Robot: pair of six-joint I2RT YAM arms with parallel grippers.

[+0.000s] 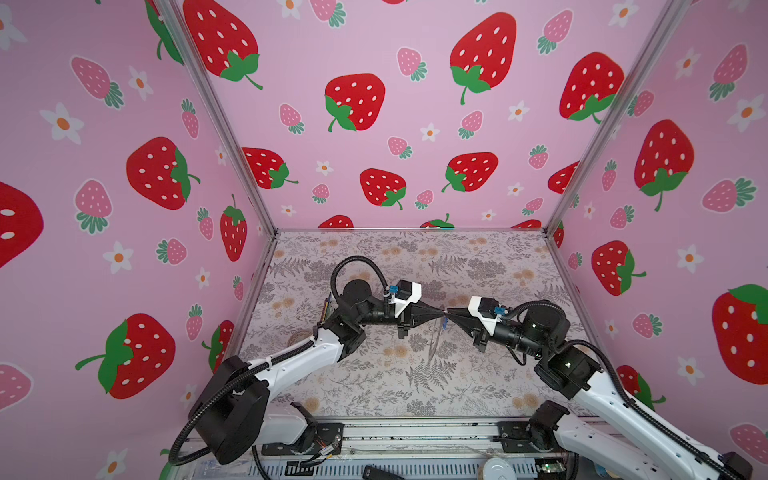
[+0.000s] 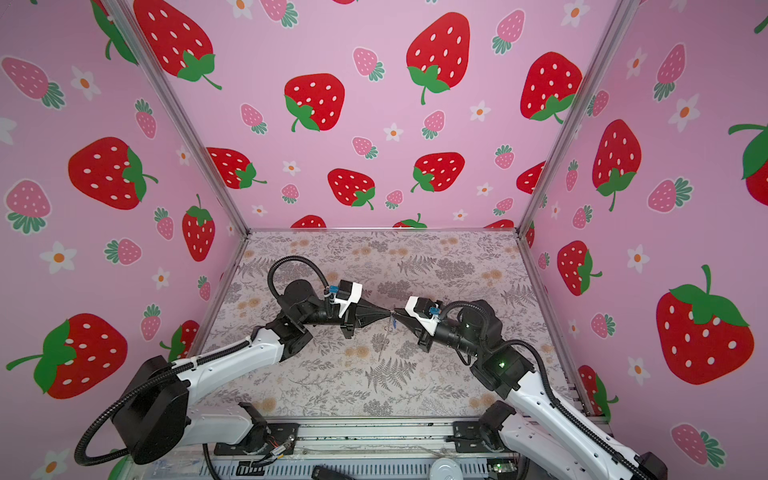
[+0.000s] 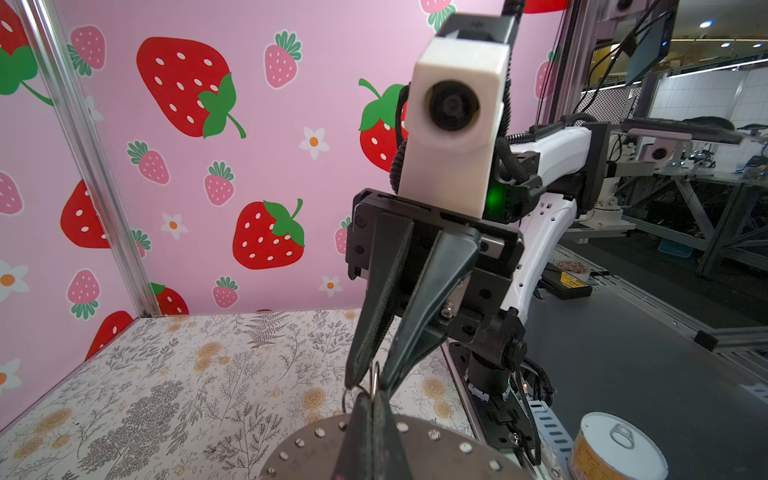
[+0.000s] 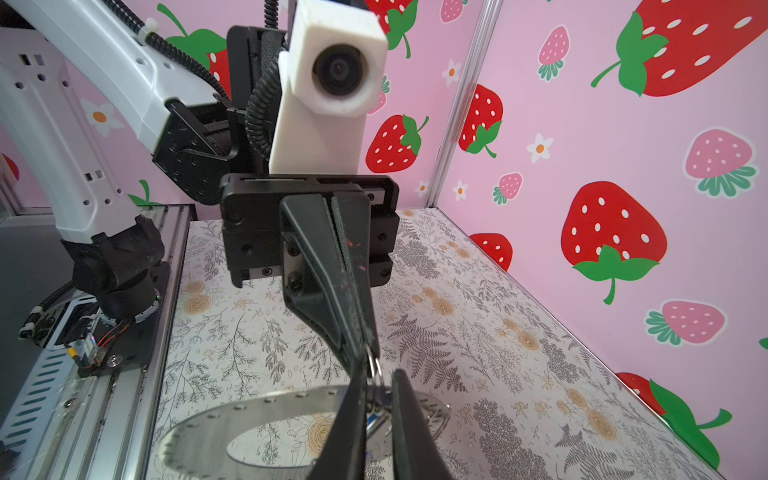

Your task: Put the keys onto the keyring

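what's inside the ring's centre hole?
Only the floral table cover shows through the ring. The right gripper's fingers hide part of the rim, so whether the blue tag or the silver loop in the left gripper hooks on there can't be seen.

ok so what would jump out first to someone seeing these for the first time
The loud pink strawberry-print walls all round the cell hit first. Then the two grippers meeting tip to tip in mid-air over the floral table: the left gripper shut on a small silver loop above a flat dark grey metal ring disc with pale holes, the right gripper with jaws slightly apart around a small blue plastic tag.
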